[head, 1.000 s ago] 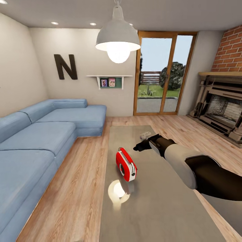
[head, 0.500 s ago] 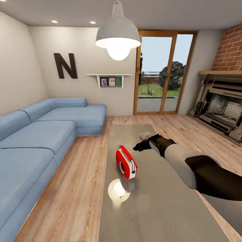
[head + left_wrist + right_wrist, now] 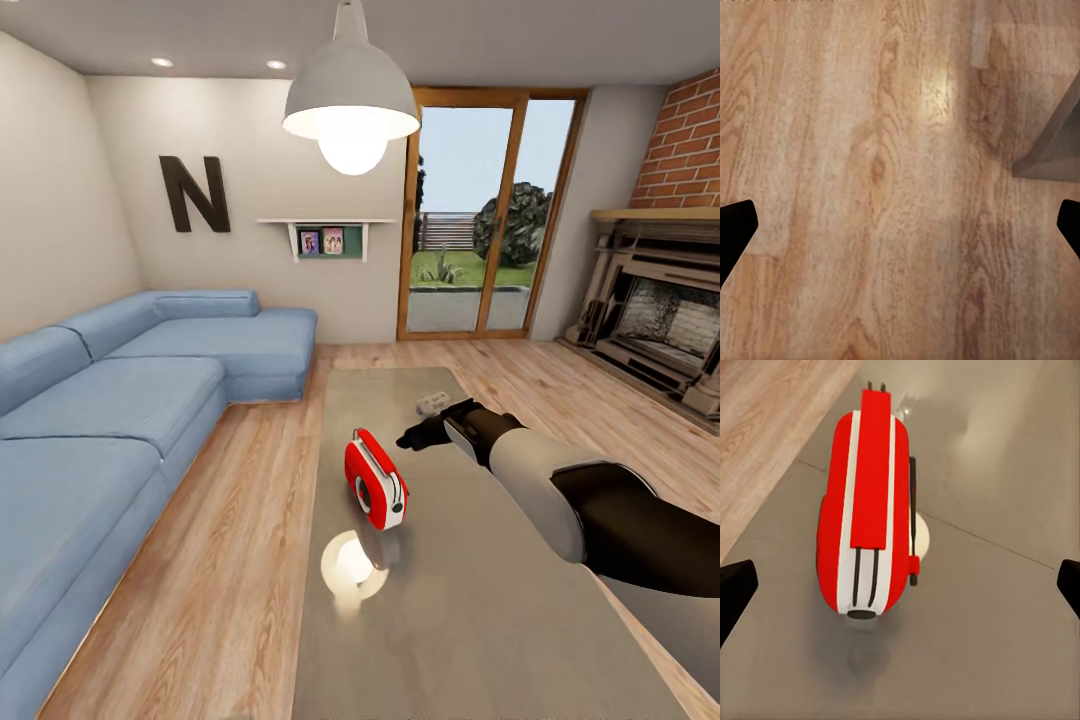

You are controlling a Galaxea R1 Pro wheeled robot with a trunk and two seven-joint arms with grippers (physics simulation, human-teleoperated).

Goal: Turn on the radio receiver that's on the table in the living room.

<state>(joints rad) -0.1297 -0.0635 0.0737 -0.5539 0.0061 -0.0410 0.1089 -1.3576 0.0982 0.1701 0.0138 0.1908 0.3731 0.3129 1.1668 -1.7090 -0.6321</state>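
Reaching forward over the table (image 3: 480, 600), the right arm stretches from the head view's lower right, its white forearm and black wrist angled toward the far end, the right gripper (image 3: 418, 436) hanging above the grey top just beyond the radio (image 3: 375, 492) and apart from it. The radio stands upright near the table's left edge, dial facing the robot, with the lamp's (image 3: 351, 97) glare reflected on the top just in front of it. A small pale gadget (image 3: 432, 402) lies on the table beyond the gripper.

The right wrist view looks down on the radio's (image 3: 870, 510) red top, its white trim and thin handle, with the two dark fingertips (image 3: 735, 589) at opposite edges, spread wide and clasping nothing. The left wrist view shows plank floor (image 3: 870, 150) and what may be a table corner, blurred; the left gripper (image 3: 900, 225) has its fingertips (image 3: 735, 229) likewise far apart and empty.

The sofa (image 3: 110, 400), letter N (image 3: 194, 196), glass doors (image 3: 485, 215) and fireplace (image 3: 660, 320) show in the head view.
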